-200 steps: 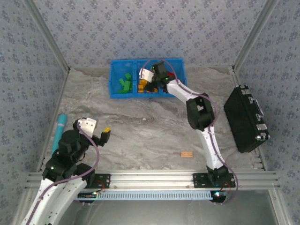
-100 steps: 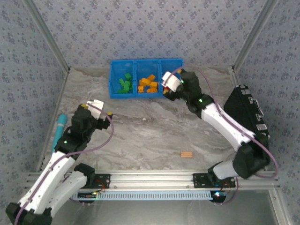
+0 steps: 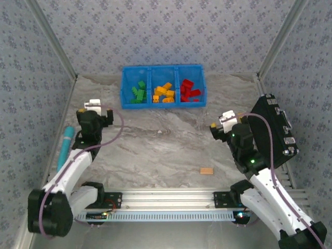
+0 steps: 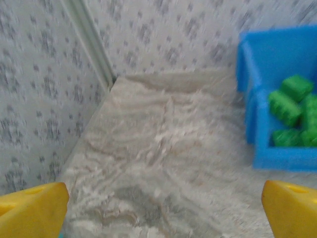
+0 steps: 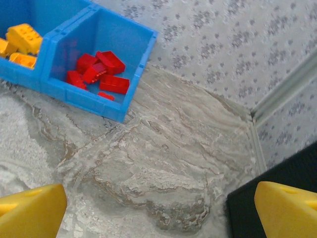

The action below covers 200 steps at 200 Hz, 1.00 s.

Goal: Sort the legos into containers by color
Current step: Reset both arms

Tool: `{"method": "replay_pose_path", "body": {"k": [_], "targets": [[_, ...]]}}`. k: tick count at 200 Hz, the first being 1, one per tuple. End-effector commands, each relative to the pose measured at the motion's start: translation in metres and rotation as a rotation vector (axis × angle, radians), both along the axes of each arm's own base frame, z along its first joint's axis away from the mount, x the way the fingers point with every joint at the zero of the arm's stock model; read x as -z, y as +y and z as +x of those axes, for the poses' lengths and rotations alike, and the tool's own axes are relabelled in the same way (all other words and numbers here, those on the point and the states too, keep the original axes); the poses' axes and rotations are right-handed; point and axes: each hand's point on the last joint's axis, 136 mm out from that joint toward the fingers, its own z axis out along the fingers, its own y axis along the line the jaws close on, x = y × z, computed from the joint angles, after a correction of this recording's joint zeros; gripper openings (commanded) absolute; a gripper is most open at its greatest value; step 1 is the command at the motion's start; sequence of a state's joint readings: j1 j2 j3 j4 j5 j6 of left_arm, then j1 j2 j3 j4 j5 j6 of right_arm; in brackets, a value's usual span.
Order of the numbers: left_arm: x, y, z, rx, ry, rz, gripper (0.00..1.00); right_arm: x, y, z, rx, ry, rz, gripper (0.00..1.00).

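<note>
The blue three-compartment bin (image 3: 162, 105) stands at the far middle of the table. Green legos (image 3: 138, 92) lie in its left compartment, orange-yellow legos (image 3: 164, 93) in the middle one and red legos (image 3: 190, 91) in the right one. My left gripper (image 3: 94, 115) hovers over the left side of the table, open, with bare table between its yellow fingertips (image 4: 34, 210); the bin's left end (image 4: 250, 99) and green legos (image 4: 292, 106) lie to its right. My right gripper (image 3: 222, 127) hangs beside the black case, open and empty (image 5: 158, 210), with the red legos (image 5: 99, 72) far ahead on the left.
A black hard case (image 3: 272, 132) lies along the right edge, close to the right gripper. A small tan wooden block (image 3: 207, 170) sits near the front right. A teal cylinder (image 3: 65, 142) lies by the left rail. Patterned walls enclose the table.
The right gripper has pulled back from the bin to the right, next to the black case. The left gripper has swung farther left and away from the front.
</note>
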State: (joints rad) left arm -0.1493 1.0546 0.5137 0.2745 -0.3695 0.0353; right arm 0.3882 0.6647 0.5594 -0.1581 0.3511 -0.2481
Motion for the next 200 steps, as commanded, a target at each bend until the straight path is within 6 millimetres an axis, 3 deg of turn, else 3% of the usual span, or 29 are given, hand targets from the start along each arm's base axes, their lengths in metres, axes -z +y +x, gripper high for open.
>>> {"method": "replay_pose_path", "body": {"k": [1,30,70,95,117,161,200], "targets": [[0.013,0.007,0.009,-0.048,-0.089,-0.019,1.00,0.010,-0.014,0.003,0.109,0.006,0.096,0.99],[0.046,0.013,0.016,-0.071,-0.061,-0.027,1.00,0.019,-0.020,0.000,0.153,0.025,0.156,0.99],[0.079,0.011,0.020,-0.035,-0.073,-0.045,1.00,0.014,-0.023,-0.010,0.160,0.010,0.195,0.99],[0.087,0.006,0.026,0.012,-0.091,-0.053,1.00,0.009,-0.027,-0.017,0.175,0.014,0.217,0.99],[0.099,0.005,0.043,0.112,0.039,-0.163,1.00,0.008,-0.025,-0.017,0.168,0.030,0.215,0.99],[0.100,0.004,0.042,0.132,0.044,-0.189,1.00,0.029,-0.019,0.014,0.134,0.002,0.165,0.99],[0.100,0.003,0.042,0.126,0.044,-0.173,1.00,0.058,-0.064,0.051,0.203,-0.017,0.340,0.99]]}}
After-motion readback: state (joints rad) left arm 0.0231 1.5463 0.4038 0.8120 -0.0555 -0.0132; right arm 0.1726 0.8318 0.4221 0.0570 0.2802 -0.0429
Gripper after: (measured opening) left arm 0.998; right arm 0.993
